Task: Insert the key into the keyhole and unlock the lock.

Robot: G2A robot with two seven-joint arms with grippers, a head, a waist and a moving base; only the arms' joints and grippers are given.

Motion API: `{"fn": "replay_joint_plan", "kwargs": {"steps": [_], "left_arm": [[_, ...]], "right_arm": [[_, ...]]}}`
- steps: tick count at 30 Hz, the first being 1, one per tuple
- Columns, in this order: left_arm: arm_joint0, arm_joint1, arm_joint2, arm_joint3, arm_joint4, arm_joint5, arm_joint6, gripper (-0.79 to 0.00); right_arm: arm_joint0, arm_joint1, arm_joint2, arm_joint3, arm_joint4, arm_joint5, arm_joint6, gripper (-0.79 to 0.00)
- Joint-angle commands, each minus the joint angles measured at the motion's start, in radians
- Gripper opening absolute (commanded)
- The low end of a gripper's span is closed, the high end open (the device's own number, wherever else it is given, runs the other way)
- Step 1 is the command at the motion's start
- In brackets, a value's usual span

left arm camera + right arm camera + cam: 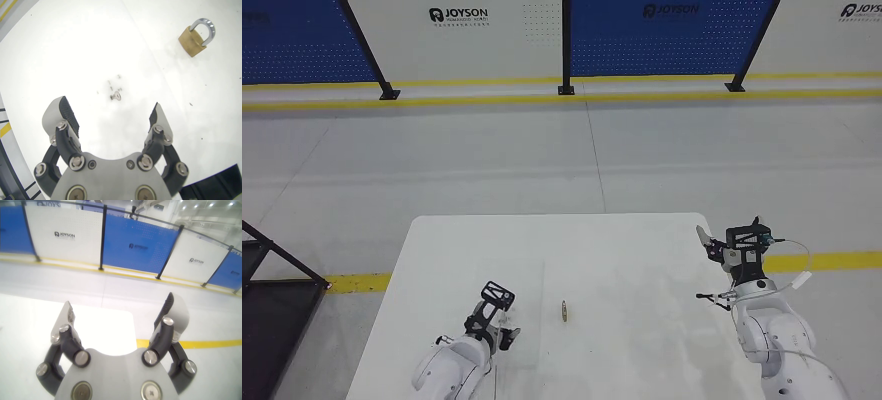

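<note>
Notably, your left gripper (109, 102) hung wide open and empty with the key (116, 96) just beyond its fingertips, centred between them; your right gripper (119, 298), equally open, sat well apart.

White table (632, 255); blue-white barrier panels (672, 40) behind; yellow floor line (492, 100).

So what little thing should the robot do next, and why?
Probably ease the left gripper down over the key and close on it. It is open and empty, the key lies loose on the table just ahead, and the padlock sits farther off, untouched.
</note>
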Motion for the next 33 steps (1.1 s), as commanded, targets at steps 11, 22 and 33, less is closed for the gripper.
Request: {"fn": "replay_joint_plan", "kwargs": {"steps": [11, 22, 33], "left_arm": [[-0.032, -0.011, 0.044, 0.064, 0.038, 0.058, 0.033, -0.357], [-0.055, -0.019, 0.070, 0.106, 0.059, 0.072, 0.046, -0.419], [-0.077, -0.025, 0.077, 0.136, 0.055, 0.080, 0.053, -0.465]], "right_arm": [[0.000, 0.000, 0.000, 0.000, 0.000, 0.000, 0.000, 0.000], [0.000, 0.000, 0.000, 0.000, 0.000, 0.000, 0.000, 0.000], [0.000, 0.000, 0.000, 0.000, 0.000, 0.000, 0.000, 0.000]]}}
